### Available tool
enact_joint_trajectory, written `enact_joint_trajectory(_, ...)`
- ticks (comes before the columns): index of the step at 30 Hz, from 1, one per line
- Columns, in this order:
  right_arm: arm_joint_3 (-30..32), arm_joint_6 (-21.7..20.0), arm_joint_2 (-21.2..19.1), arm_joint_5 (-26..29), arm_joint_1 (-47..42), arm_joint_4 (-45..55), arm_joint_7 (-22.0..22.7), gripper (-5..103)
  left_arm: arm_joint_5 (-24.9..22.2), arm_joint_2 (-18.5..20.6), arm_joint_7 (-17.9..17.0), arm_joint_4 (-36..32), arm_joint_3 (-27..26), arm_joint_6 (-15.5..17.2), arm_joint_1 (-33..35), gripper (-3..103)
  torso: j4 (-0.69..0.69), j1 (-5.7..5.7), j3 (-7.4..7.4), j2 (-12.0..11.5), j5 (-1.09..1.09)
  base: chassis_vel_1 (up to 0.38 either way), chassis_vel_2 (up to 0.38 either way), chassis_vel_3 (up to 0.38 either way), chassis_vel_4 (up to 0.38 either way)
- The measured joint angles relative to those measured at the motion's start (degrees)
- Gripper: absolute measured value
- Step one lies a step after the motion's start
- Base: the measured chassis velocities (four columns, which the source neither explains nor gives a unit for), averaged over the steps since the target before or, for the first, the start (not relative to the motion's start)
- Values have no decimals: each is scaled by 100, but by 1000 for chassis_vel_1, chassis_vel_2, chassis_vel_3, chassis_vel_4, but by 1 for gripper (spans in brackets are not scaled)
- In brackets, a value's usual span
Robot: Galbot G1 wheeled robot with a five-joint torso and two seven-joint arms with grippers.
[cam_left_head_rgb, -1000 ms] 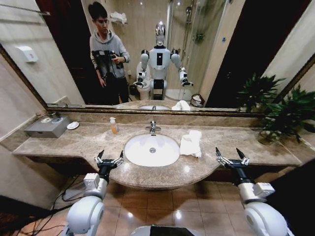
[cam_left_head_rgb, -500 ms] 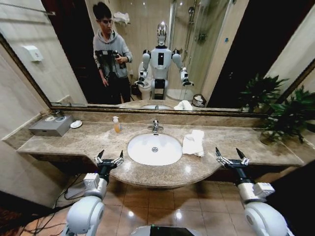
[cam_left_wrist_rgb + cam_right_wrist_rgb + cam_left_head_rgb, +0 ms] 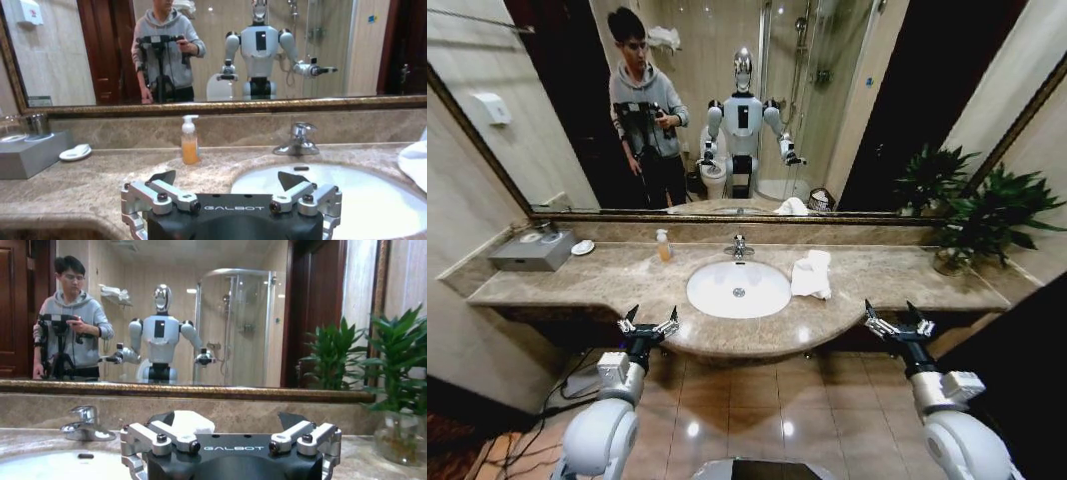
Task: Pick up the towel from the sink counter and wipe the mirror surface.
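- One white towel [image 3: 812, 274] lies folded on the table [image 3: 907, 280], just beside the white basin [image 3: 738, 289] on the robot's right, with its long axis running from the front edge back toward the mirror [image 3: 827, 110].
- In the right wrist view the towel [image 3: 190, 421] shows as a white lump directly beyond the gripper, partly hidden by one finger.
- The left gripper [image 3: 648, 325] hovers at the bowed front edge of the table, in front of the basin's left side; its jaws stand wide apart and hold nothing.
- In the left wrist view the left gripper [image 3: 230, 180] points toward the mirror [image 3: 87, 50], with the soap bottle [image 3: 191, 140] and the faucet [image 3: 297, 140] beyond it.
- The right gripper [image 3: 898, 322] hangs just off the table's front edge, to the right of the towel and apart from it; its jaws are also spread wide and empty.
- In the right wrist view the right gripper [image 3: 230, 421] faces the mirror [image 3: 227, 315], with the faucet [image 3: 85, 424] off to one side.
- One chrome faucet [image 3: 739, 247] stands behind the basin, and one pump bottle of orange soap [image 3: 662, 246] stands to its left.
- One grey tray [image 3: 532, 250] sits at the far left end of the table with a small white dish [image 3: 582, 247] next to it.
- One potted plant [image 3: 972, 215] stands at the far right end against the mirror, which runs the width of the wall in a dark ornate frame.
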Motion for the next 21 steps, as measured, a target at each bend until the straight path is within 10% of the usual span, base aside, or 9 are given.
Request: enact_joint_trajectory(21, 1, 0, 0, 0, 0, 0, 0, 100, 0, 0, 0, 0, 1, 0, -1, 100, -2, 2, 1, 0, 0, 188, -193, -195, 192)
